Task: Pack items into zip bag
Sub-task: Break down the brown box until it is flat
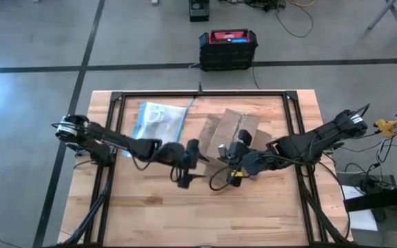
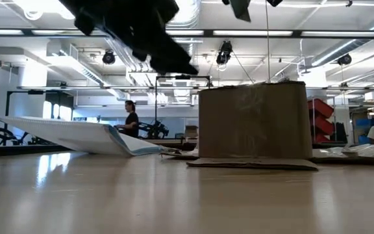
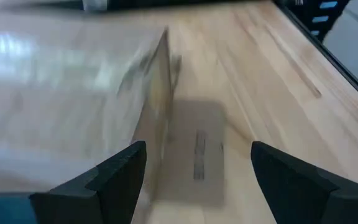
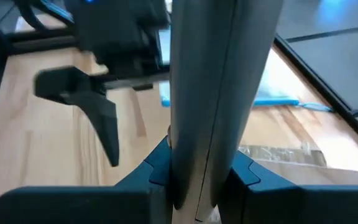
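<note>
The clear bag (image 1: pixel 158 121), blue strip along one side, lies flat near the surface's (image 1: pixel 267 207) far edge, whitish items (image 1: pixel 156 117) inside. Beside it the right gripper (image 4: pixel 194 186) clenches a slim grey piece; the left gripper (image 1: pixel 185 172) hangs released.

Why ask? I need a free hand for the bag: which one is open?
The left hand, its fingers wide apart and empty; the right hand clamps a slim grey piece.

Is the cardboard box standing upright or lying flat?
Upright: in the low view the cardboard box stands tall on the table, flaps spread at its base.
</note>
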Motion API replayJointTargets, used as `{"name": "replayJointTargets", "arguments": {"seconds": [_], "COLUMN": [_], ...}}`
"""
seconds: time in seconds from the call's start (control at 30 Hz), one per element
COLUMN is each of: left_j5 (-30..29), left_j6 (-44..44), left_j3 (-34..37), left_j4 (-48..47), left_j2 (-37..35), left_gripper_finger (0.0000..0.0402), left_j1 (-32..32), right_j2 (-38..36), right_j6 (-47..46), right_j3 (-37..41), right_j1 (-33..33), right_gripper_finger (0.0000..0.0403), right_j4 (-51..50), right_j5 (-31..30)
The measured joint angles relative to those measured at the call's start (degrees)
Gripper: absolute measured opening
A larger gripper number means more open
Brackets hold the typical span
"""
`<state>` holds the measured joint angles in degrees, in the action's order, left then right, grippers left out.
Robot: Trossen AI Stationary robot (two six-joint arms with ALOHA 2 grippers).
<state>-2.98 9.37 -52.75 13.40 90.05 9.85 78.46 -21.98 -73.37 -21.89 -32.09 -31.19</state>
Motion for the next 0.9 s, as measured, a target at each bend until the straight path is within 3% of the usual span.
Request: {"name": "replayJointTargets", "arguments": {"seconds": [0.1,0.23,0.67,0.9], "left_j5": [-2.8,-4.6,-12.5,-14.9], "left_j6": [0.8,0.7,4.5,2.9], "left_j3": [0.0,0.0,-1.1,-1.5], "left_j4": [5.9,8.3,12.8,12.4], "left_j2": [2.3,6.0,15.5,16.1], "left_gripper_finger": [0.0274,0.0274,0.0274,0.0274], "left_j1": [0.1,-1.2,-2.4,-2.5], "right_j2": [-1.3,-2.6,-9.7,-8.9], "right_j6": [0.7,4.5,19.0,21.9], "right_j3": [3.9,10.6,33.2,36.4], "right_j1": [0.9,1.2,2.5,3.7], "right_gripper_finger": [0.0056,0.0056,0.0056,0.0056], "right_j4": [4.2,17.5,52.9,53.5], "right_j5": [2.4,5.5,5.2,3.8]}}
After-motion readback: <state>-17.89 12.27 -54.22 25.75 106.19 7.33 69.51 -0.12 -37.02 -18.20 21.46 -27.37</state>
